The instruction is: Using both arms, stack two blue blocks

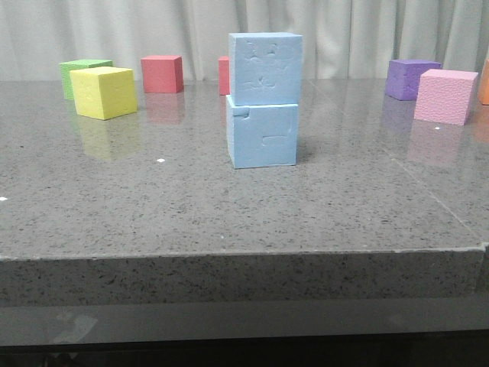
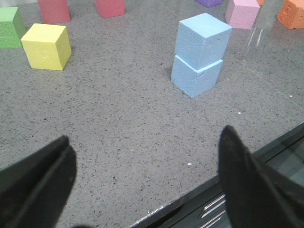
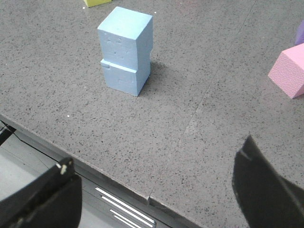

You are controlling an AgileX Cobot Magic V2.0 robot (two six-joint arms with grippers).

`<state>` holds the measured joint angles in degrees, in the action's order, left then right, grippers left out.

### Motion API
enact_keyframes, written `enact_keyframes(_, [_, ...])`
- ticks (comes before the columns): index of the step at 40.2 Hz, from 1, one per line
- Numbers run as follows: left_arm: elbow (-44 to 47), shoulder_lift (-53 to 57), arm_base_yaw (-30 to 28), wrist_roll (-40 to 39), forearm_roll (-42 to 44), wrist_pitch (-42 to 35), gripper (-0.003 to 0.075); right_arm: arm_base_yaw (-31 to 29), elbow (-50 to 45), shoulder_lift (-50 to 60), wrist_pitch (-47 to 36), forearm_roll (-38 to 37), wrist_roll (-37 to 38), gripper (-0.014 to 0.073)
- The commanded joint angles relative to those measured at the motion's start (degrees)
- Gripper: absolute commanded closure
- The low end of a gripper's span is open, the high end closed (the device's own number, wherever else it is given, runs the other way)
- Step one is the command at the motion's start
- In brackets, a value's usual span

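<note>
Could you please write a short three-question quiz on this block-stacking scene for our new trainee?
1. True or false: the upper blue block rests on the lower blue block.
2. Which cube stands nearest the pink cube in the front view? A) yellow cube B) purple cube C) green cube
3. Fill in: the left gripper and the right gripper are both ____ and hold nothing.

Key: 1 true; 2 B; 3 open.
</note>
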<state>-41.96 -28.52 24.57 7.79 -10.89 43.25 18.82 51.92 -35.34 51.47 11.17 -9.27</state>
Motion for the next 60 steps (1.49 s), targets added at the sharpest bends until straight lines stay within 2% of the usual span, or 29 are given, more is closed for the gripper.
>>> enact_keyframes(1, [-1.5, -0.3, -0.2, -0.5, -1.4, -5.3, 0.0335, -0.2, 1.3, -0.1, -3.6, 0.8, -0.1, 0.0027])
enact_keyframes(2, [-1.5, -0.3, -0.2, -0.5, -1.4, -5.3, 0.0395, -0.2, 1.3, -0.1, -3.6, 0.8, -0.1, 0.0064])
enact_keyframes(5, [-1.5, -0.3, -0.2, -0.5, -1.4, -5.3, 0.0543, -0.2, 1.3, -0.1, -3.4, 0.8, -0.1, 0.0243])
enact_keyframes(7, [-1.5, -0.3, -0.2, -0.5, -1.4, -5.2, 0.0632, -0.2, 1.3, -0.1, -3.4, 0.8, -0.1, 0.0363])
enact_keyframes(9, [-1.5, -0.3, -0.2, -0.5, -1.4, -5.2, 0.0698, -0.2, 1.3, -0.1, -3.4, 0.8, -0.1, 0.0447])
enact_keyframes(11, [-1.5, -0.3, -0.2, -0.5, -1.4, -5.2, 0.0738, -0.2, 1.3, -0.1, -3.4, 0.8, -0.1, 0.0513])
enact_keyframes(16, [-1.5, -0.3, -0.2, -0.5, -1.4, -5.2, 0.0739, -0.2, 1.3, -0.1, -3.4, 0.8, -0.1, 0.0617])
enact_keyframes(25, [-1.5, -0.3, -0.2, -0.5, -1.4, -5.2, 0.0739, -0.2, 1.3, -0.1, -3.4, 0.8, -0.1, 0.0631])
enact_keyframes(30, [2.1, 3.0, -1.9, -0.5, -2.2, -8.6, 0.0739, -0.2, 1.3, -0.1, -3.4, 0.8, -0.1, 0.0631])
enact_keyframes(34, [8.6, 8.3, -7.2, -0.5, -1.0, -15.6, 0.0739, -0.2, 1.3, -0.1, -3.4, 0.8, -0.1, 0.0631])
enact_keyframes(42, [25.6, 21.3, -18.5, -0.5, -0.9, -34.4, 0.0739, -0.2, 1.3, -0.1, -3.4, 0.8, -0.1, 0.0631])
enact_keyframes(46, [32.5, 25.9, -21.7, -0.5, -0.9, -40.5, 0.0739, -0.2, 1.3, -0.1, -3.4, 0.8, -0.1, 0.0631])
enact_keyframes(51, [36.8, 29.9, -22.6, -0.5, -0.9, -42.6, 0.0739, -0.2, 1.3, -0.1, -3.4, 0.8, -0.1, 0.0631])
enact_keyframes(57, [38.0, 29.7, -22.4, -0.7, -1.3, -42.5, 0.0739, -0.2, 1.3, -0.1, -3.4, 0.8, -0.1, 0.0631])
enact_keyframes(60, [38.8, 29.7, -22.4, -4.3, 2.8, -43.2, 0.0739, -0.2, 1.3, -0.1, -3.4, 0.8, -0.1, 0.0631])
